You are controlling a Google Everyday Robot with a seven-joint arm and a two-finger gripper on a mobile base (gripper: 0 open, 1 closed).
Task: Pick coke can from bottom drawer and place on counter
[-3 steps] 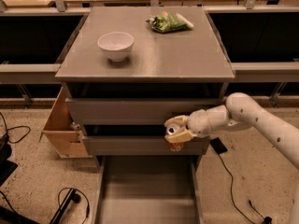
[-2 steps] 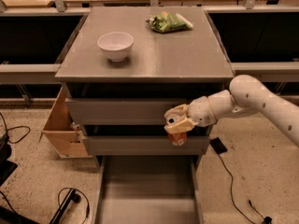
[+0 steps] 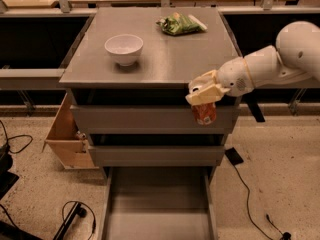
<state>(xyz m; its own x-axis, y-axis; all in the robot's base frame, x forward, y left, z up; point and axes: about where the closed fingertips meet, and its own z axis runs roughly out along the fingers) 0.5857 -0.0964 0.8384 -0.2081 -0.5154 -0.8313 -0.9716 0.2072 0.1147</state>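
Note:
My gripper (image 3: 204,95) is shut on the coke can (image 3: 204,113), a small red-orange can that hangs below the fingers. It is held in the air in front of the top drawer front, just below the front right edge of the grey counter (image 3: 165,59). The white arm reaches in from the right. The bottom drawer (image 3: 157,209) is pulled out below, and its grey floor shows nothing on it.
A white bowl (image 3: 124,48) stands on the counter's left half. A green snack bag (image 3: 178,24) lies at its back right. A tan wooden box (image 3: 67,139) sits left of the cabinet. Cables lie on the floor at both sides.
The gripper has risen with the can, from level with the middle drawer front up to just under the counter's front edge, and moved slightly right.

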